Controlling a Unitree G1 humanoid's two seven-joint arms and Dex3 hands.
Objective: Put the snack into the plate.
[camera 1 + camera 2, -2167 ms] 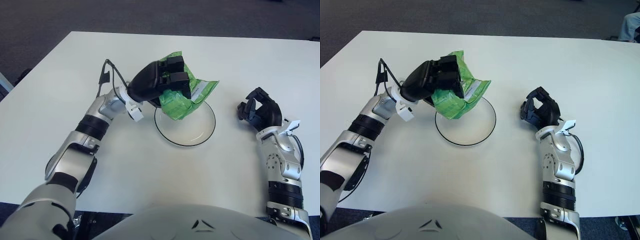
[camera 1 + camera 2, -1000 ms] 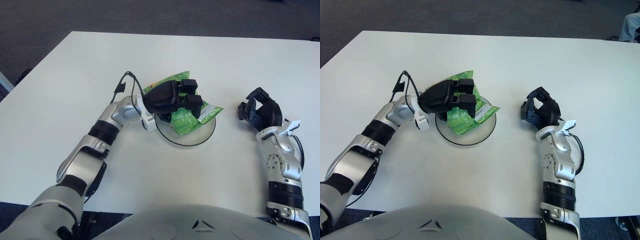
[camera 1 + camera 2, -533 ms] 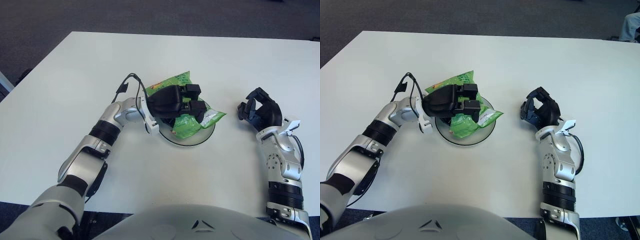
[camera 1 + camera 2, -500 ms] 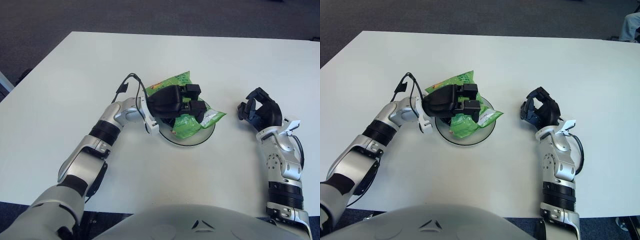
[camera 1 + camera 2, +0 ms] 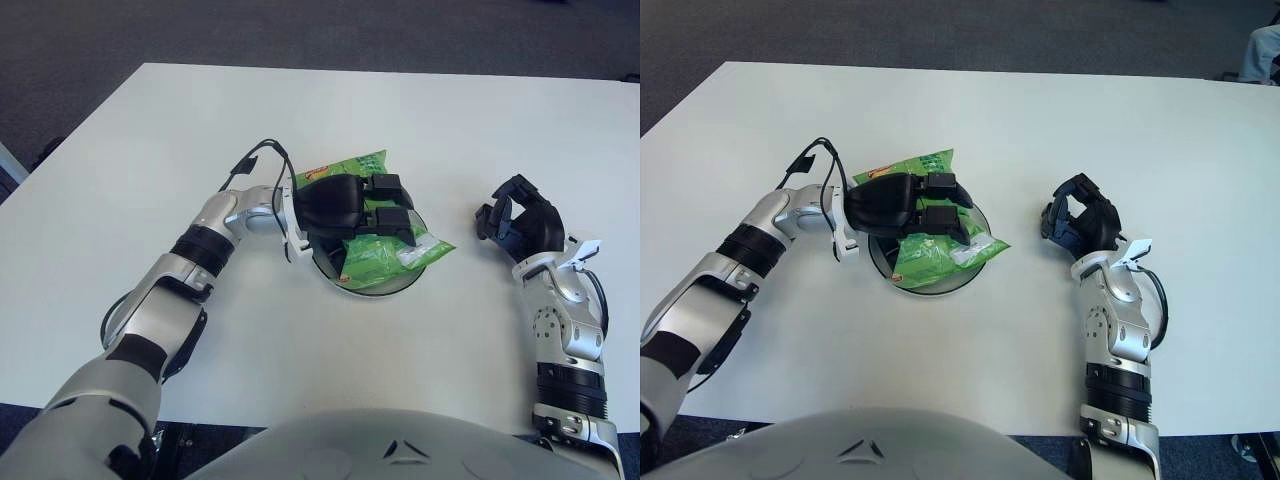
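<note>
Green crinkly foil snack bag lying flat on round white plate with dark rim, near middle of white worktop; bag corners overhang plate rim at far side and right. Black three-finger left hand over bag's far-left part, fingers opening, letting it go. Right hand well right of plate, toward right edge, fingers curled, holding nothing.

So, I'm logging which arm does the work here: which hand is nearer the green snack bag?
Left. The left hand is over the green snack bag with its fingers on it, above the plate. The right hand shows well to the bag's right.
</note>
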